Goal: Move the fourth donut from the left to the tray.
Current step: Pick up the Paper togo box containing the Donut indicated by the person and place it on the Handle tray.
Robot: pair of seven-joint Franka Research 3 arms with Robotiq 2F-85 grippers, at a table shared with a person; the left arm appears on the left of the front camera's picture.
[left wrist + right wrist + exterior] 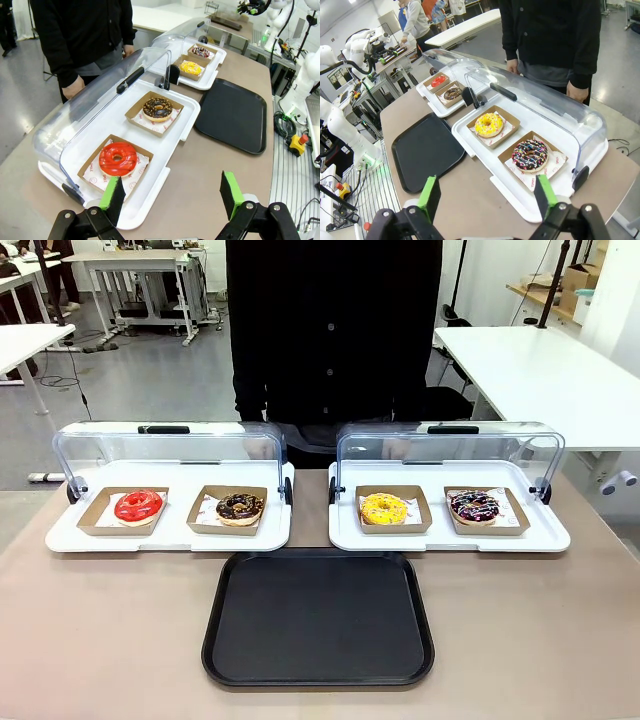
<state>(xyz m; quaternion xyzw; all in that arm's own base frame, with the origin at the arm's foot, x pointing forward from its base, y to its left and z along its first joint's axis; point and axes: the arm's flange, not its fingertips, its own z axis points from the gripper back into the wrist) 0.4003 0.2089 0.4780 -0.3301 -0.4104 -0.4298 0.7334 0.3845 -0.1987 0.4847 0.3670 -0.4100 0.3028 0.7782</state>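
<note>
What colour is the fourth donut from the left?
Fourth donut: chocolate with pink-white drizzle, best in right wrist view.

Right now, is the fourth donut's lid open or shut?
Open: the clear lid is swung back behind the fourth donut, leaving it uncovered.

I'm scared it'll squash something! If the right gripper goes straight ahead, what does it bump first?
Likely the raised clear lid behind the fourth donut, though depth is unclear.

chocolate drizzled fourth donut (474, 506) sits in its holder; black tray (318, 618) empty.
</note>
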